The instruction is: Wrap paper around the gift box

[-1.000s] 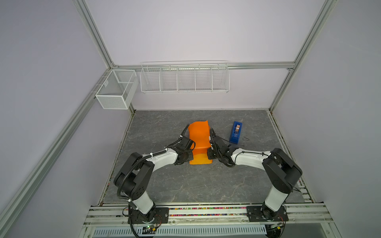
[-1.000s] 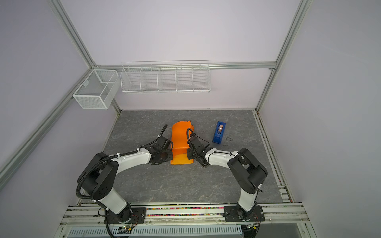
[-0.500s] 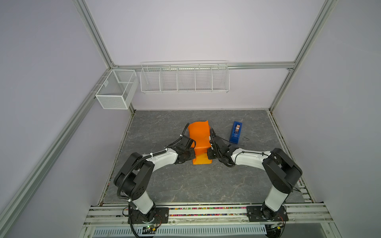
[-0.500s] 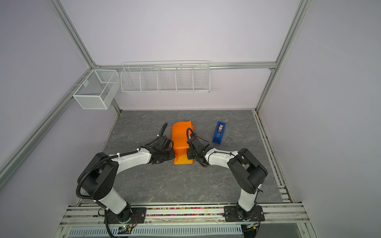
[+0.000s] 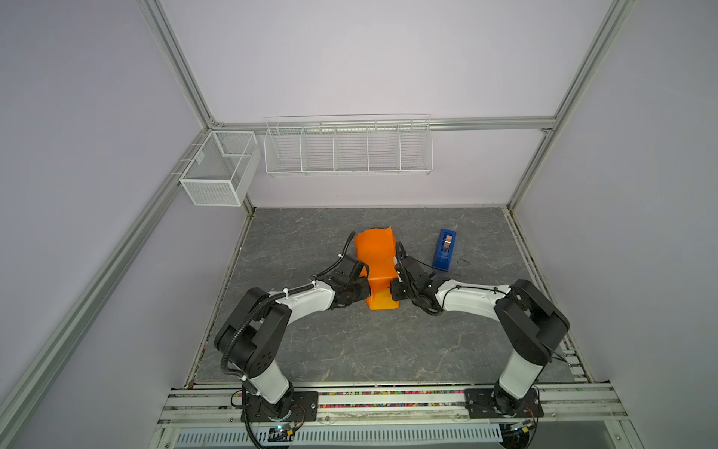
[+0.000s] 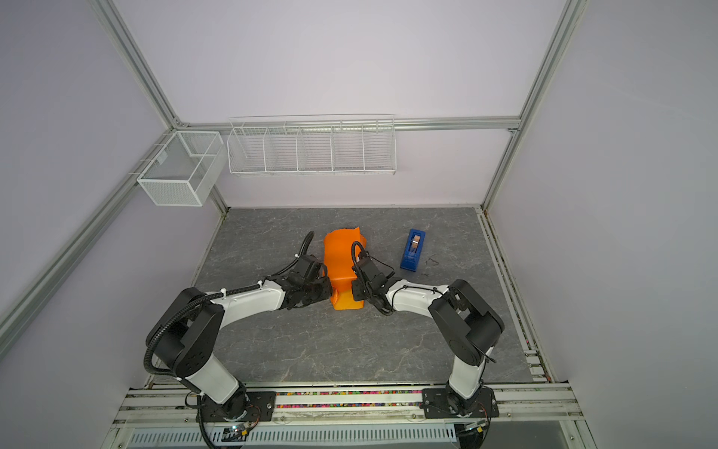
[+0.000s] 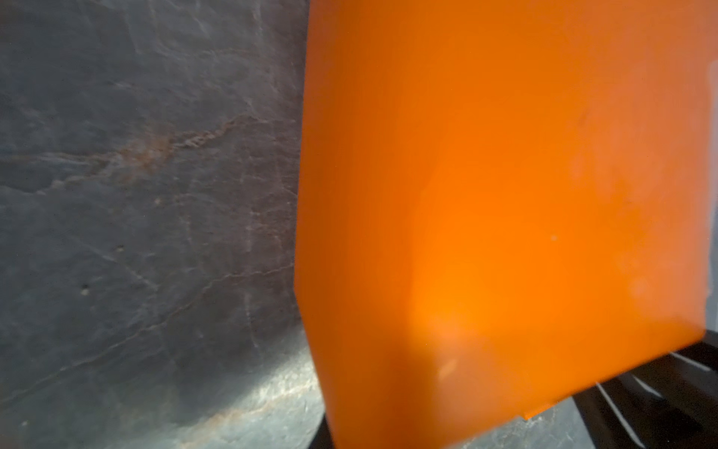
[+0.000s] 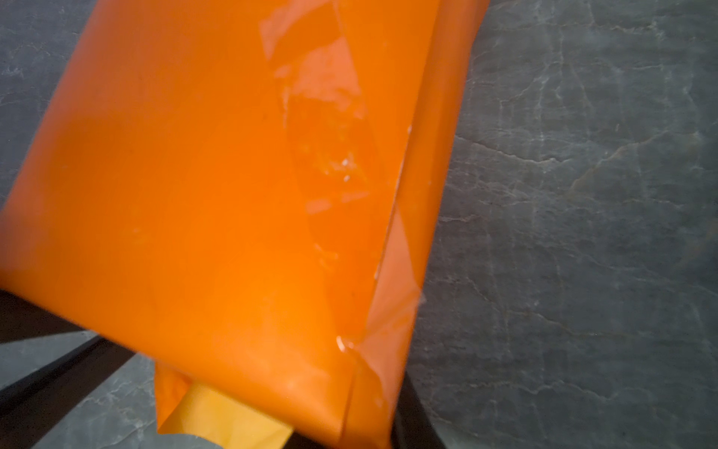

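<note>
The orange paper (image 5: 375,252) (image 6: 342,256) is folded round into a long upright-tilted parcel in the middle of the table; the gift box is hidden inside it. My left gripper (image 5: 363,289) (image 6: 329,293) presses at the parcel's near left side, shut on the paper (image 7: 505,194), which covers its jaws. My right gripper (image 5: 394,287) (image 6: 355,289) is at the near right side, shut on the paper (image 8: 194,194). A strip of clear tape (image 8: 322,128) lies along the seam. The paper's pale underside (image 8: 225,420) shows at the open near end.
A narrow blue tape dispenser (image 5: 445,248) (image 6: 413,248) stands to the right of the parcel. Two white wire baskets (image 5: 347,149) (image 5: 219,167) hang on the back wall and left rail. The grey stone-look table (image 5: 349,350) spreads toward the front rail.
The parcel's near end has drawn in narrower and shifted slightly right as the left gripper pushed inward. The right arm has hardly moved.
</note>
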{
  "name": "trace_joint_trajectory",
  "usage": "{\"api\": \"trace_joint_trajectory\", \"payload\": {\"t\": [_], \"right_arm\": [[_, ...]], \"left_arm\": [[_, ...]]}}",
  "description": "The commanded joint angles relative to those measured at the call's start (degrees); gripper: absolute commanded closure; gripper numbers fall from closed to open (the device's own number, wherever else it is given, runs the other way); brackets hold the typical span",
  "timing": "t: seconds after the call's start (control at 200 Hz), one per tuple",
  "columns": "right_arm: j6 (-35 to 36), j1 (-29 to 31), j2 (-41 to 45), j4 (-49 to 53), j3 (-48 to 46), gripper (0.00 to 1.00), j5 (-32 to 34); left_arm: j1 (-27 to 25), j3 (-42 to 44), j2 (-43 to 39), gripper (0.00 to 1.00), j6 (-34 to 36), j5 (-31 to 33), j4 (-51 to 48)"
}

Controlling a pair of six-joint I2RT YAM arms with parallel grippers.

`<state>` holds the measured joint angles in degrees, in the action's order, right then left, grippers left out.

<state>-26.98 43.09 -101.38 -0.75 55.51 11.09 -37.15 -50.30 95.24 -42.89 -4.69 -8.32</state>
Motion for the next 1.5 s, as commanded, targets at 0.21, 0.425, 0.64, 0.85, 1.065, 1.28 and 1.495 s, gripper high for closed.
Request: {"api": "trace_joint_trajectory", "payload": {"t": [0.21,0.425,0.64,0.85,1.065,1.28,1.495], "right_arm": [[-0.6,-0.4,-0.2,-1.3,-0.6,0.80,-0.2],[-0.6,-0.4,-0.4,-1.3,-0.6,0.80,-0.3],[-0.5,-0.3,-0.7,-1.4,-0.4,0.80,-0.3],[-0.5,-0.3,-0.9,-1.4,-0.4,0.80,-0.4],[-0.5,-0.3,-1.0,-1.4,-0.2,0.80,-0.5],[-0.6,-0.3,-0.9,-1.3,-0.2,0.80,-0.5],[-0.6,-0.3,-0.7,-1.4,-0.3,0.80,-0.5]], "left_arm": [[-0.3,0.9,1.2,0.89,-4.4,-2.6,6.3],[-0.3,1.3,3.4,0.89,-6.3,-3.8,8.4],[-0.3,1.7,4.3,0.89,-7.7,-2.3,9.1],[-0.3,2.1,5.2,0.88,-9.8,-2.4,10.3],[-0.4,2.9,5.7,0.85,-11.3,-4.3,11.0],[-0.4,3.0,5.5,0.78,-11.9,-4.0,9.8],[-0.4,4.2,2.6,0.84,-12.0,-4.0,12.8]]}}
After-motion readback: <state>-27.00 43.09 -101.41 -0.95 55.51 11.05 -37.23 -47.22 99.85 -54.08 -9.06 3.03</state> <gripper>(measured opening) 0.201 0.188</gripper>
